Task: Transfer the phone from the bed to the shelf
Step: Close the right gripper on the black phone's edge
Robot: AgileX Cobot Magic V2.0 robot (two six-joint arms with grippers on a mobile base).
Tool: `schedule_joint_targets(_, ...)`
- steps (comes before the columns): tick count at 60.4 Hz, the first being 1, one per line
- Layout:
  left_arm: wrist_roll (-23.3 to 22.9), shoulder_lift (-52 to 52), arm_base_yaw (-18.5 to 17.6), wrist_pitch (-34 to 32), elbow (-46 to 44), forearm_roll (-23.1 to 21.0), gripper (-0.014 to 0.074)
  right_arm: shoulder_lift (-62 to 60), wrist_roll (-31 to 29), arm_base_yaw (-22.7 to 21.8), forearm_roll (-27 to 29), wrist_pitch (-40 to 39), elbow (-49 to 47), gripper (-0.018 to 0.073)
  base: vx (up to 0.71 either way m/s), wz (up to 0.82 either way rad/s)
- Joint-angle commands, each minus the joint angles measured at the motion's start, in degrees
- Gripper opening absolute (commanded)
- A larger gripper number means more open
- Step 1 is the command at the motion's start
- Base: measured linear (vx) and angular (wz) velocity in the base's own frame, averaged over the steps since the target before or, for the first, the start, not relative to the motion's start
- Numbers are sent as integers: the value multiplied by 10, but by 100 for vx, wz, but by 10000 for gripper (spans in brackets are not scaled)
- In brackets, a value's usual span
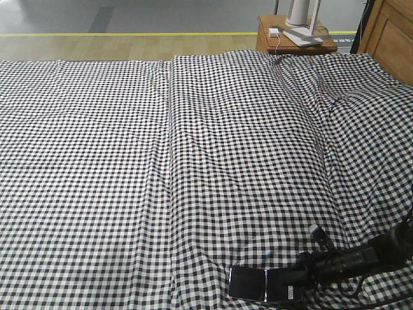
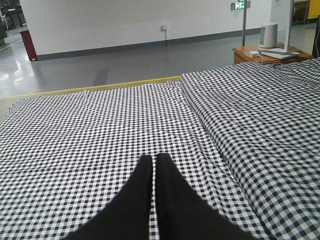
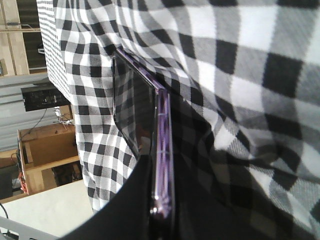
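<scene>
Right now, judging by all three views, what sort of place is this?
Probably a mock bedroom inside a large hall or lab: a wide gingham-sheeted bed and a bedside table, yet bare grey floor with a yellow line lies beyond.

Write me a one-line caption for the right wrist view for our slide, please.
Right gripper clamps the purple-edged phone edge-on, the gingham bed close behind.

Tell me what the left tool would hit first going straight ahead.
Most likely the bed: the left tool, shut, points low across it and nothing else lies ahead. Its height above the bed is unclear.
</scene>
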Motion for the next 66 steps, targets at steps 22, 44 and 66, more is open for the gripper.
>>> schedule_joint_targets(22, -2, -6, -1, -42, -15, -3, 1, -162, -34, 2, -23, 99, 73, -4, 0, 0)
schedule_joint_targets(44, -2, -6, -1, -42, -15, -3, 1, -374, -4, 4, -54, 99, 153, -2, 0, 0)
schedule_joint_targets(66, -2, -6, -1, -42, -15, -3, 1, -601, 89, 4, -65, 99, 153, -1, 0, 0)
